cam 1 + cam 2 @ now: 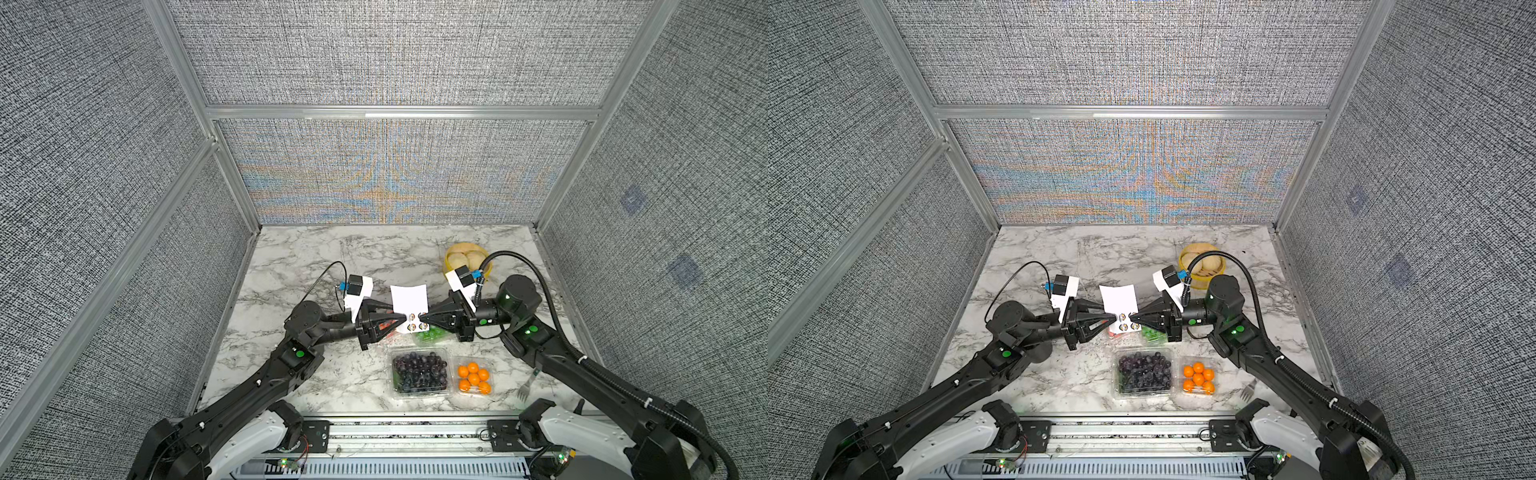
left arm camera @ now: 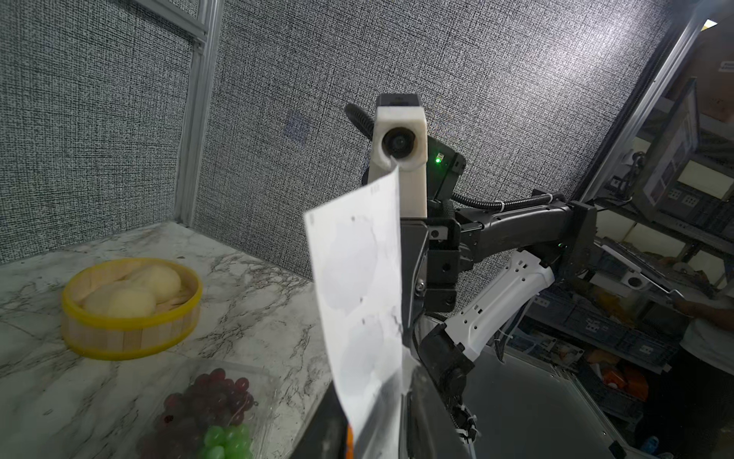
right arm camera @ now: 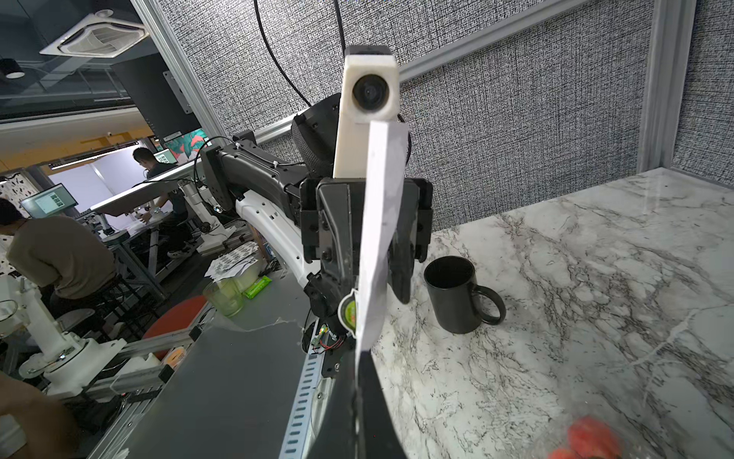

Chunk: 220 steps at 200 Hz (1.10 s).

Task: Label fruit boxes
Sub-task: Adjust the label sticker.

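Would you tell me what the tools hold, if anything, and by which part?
The right tool pinches the sticker sheet by its stickered lower end. The left tool meets it there; its grip cannot be told.

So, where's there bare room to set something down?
Bare marble along the back wall, left of the steamer, and front-left between the left arm and the dark grape box. Crowded centre to front-right: mixed grape box beneath the sticker sheet, orange box, fork.
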### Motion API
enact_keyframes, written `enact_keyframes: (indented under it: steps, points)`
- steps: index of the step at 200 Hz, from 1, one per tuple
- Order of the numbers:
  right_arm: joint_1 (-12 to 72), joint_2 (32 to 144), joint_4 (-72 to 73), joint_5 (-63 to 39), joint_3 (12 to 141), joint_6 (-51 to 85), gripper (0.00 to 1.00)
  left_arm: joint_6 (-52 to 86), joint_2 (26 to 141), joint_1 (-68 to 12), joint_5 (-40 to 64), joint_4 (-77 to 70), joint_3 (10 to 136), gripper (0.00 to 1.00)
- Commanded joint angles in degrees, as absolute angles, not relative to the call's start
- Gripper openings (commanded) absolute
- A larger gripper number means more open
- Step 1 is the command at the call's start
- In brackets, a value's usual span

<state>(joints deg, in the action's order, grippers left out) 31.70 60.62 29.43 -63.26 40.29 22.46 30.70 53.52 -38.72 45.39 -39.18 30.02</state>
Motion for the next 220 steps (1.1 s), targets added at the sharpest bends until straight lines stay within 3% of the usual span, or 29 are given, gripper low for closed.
enact_keyframes:
  steps: [1, 26, 79, 102, 126, 140, 176, 220]
  points:
    - [31.73, 60.55, 30.83, -64.08, 40.43, 22.68, 0.0, 31.56, 53.08, -38.61, 47.71, -42.62, 29.88, 0.18]
    - [31.73, 61.16, 31.2, -64.29, 40.68, 22.94, 0.0, 31.88, 54.25, -38.63, 48.35, -42.86, 30.23, 0.04]
    - [31.73, 61.32, 28.76, -61.39, 41.04, 21.71, 0.0, 31.13, 54.2, -38.58, 47.65, -41.99, 29.97, 0.0]
    - [31.73, 59.42, 23.76, -54.97, 40.76, 18.85, 0.16, 27.61, 52.11, -38.63, 41.38, -33.23, 31.18, 0.0]
    - [32.11, 56.46, 20.24, -44.02, 39.88, 18.19, 0.52, 25.45, 51.01, -38.6, 36.19, -28.17, 32.12, 0.0]
    - [33.36, 54.48, 16.7, -35.43, 39.79, 17.29, 0.59, 25.14, 51.36, -38.61, 35.2, -27.69, 32.42, 0.0]
    - [42.85, 50.1, 7.51, -10.78, 41.99, 11.52, 0.6, 23.7, 52.89, -38.61, 30.57, -25.57, 33.61, 0.0]
    - [51.07, 53.3, 4.86, -3.23, 46.7, 7.67, 0.55, 23.65, 54.51, -38.67, 30.3, -25.48, 34.54, 0.0]
